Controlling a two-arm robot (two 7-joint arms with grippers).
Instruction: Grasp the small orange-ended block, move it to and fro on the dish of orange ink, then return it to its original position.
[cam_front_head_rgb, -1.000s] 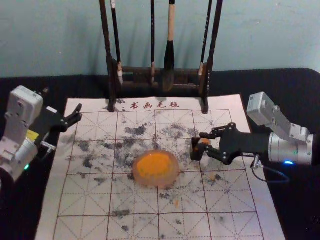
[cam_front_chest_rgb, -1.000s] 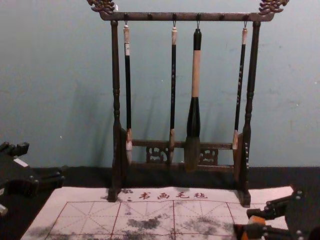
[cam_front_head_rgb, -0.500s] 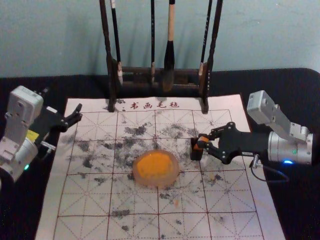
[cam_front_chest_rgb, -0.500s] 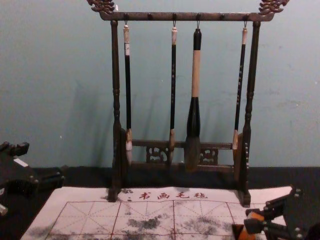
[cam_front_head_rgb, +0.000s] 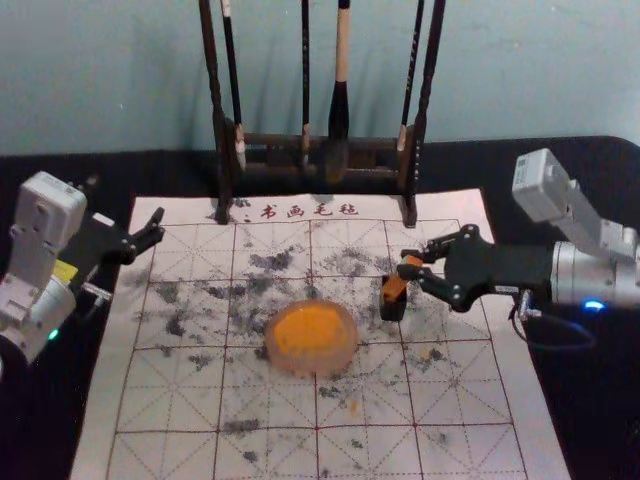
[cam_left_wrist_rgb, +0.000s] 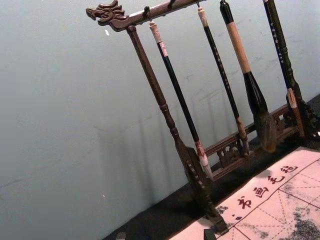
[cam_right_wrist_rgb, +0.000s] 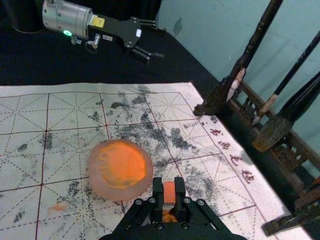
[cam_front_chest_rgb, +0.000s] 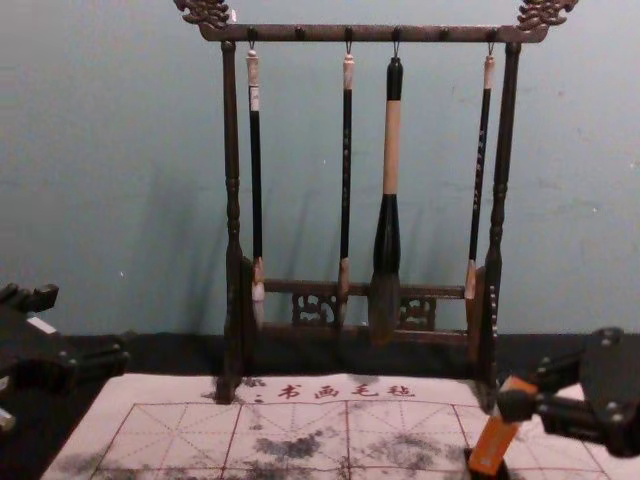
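Right gripper (cam_front_head_rgb: 410, 264) pinching orange block (cam_front_head_rgb: 396, 286), right side; its lean risking snagging, tipping black holder (cam_front_head_rgb: 393, 309). Left gripper (cam_front_head_rgb: 157, 225) waiting, spread, left side.

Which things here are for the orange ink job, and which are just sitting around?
For the job:
- right gripper, holding the orange-ended block
- ink dish
- black holder, probably the block's

Just there:
- brushes on their rack
- left gripper, idle, robot's left

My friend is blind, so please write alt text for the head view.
The robot's right claw holds a tilted orange block at a small black holder on a gridded mat, near a dish of orange ink. The left claw is open at the left; a brush rack stands behind.
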